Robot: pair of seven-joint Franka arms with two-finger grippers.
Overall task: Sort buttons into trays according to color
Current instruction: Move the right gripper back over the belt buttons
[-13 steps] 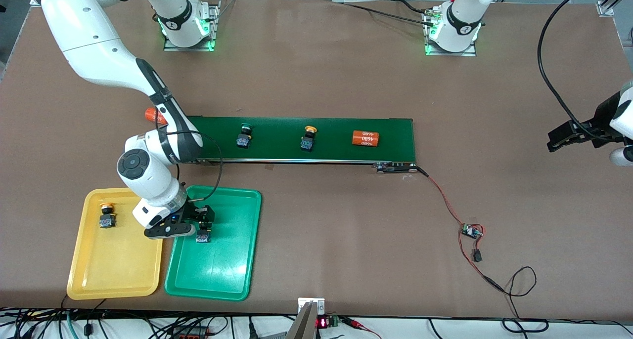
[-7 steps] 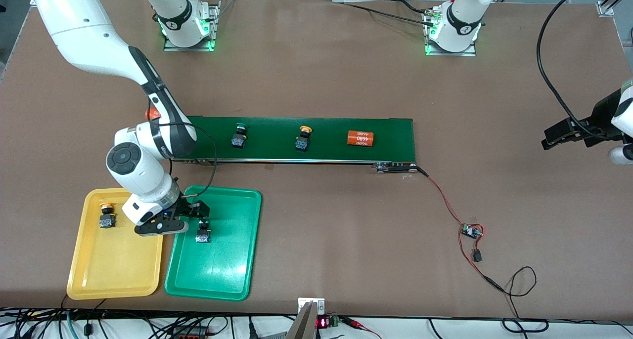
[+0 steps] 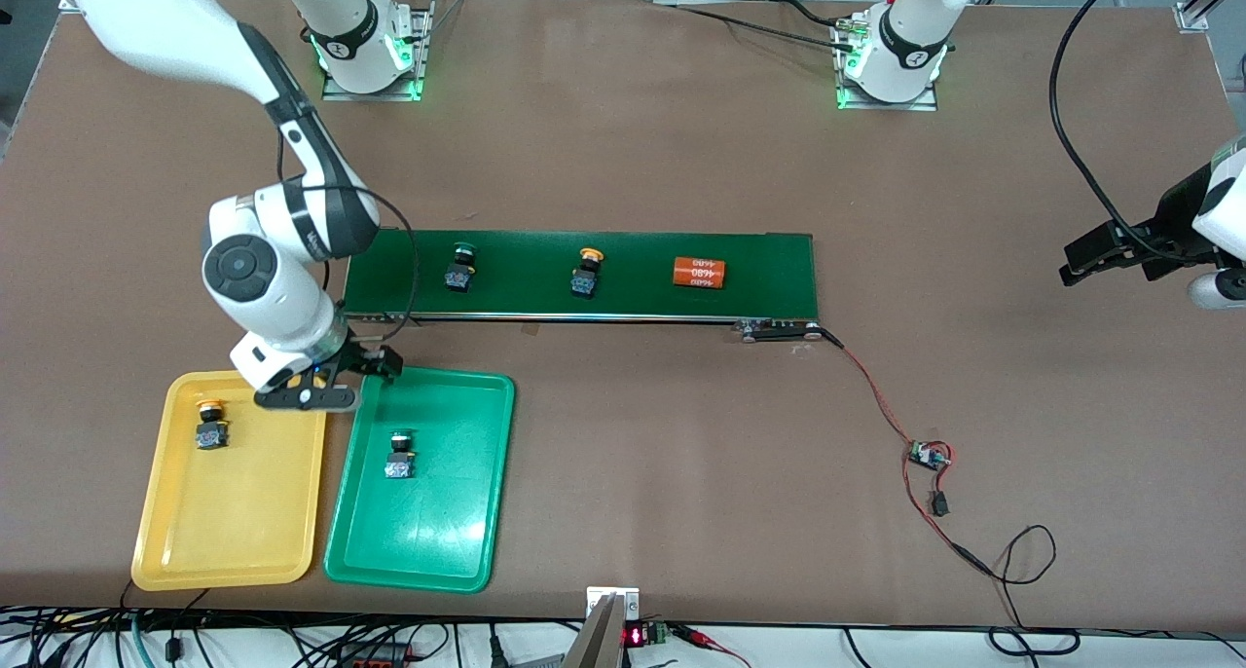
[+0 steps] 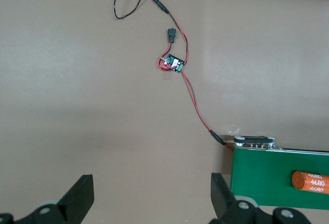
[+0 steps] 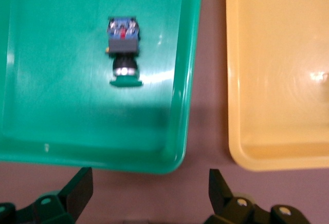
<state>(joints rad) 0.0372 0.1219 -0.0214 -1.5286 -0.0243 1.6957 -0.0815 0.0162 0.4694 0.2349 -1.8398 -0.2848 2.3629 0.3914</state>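
Observation:
A green button [image 3: 398, 457] [image 5: 123, 49] lies by itself in the green tray [image 3: 428, 537] [image 5: 61, 111]. A yellow button [image 3: 209, 426] sits in the yellow tray [image 3: 224, 537] [image 5: 277, 80] beside it. Another green button [image 3: 459, 265] and another yellow button [image 3: 586, 273] ride on the dark-green belt [image 3: 769, 269]. My right gripper [image 3: 378, 364] [image 5: 151, 198] hangs open and empty above the table strip between the belt and the trays' corners. My left gripper [image 3: 1085, 257] [image 4: 152, 203] waits open over bare table at the left arm's end.
An orange printed cylinder [image 3: 700, 272] [image 4: 310, 181] lies on the belt toward the left arm's end. A small circuit board [image 3: 928, 454] [image 4: 174, 63] with red and black wires trails from the belt's end [image 4: 267, 178] toward the table's front edge.
My right gripper has let go of the green button in the green tray, risen and pulled back toward the belt. The things on the belt have drifted toward the right arm's end.

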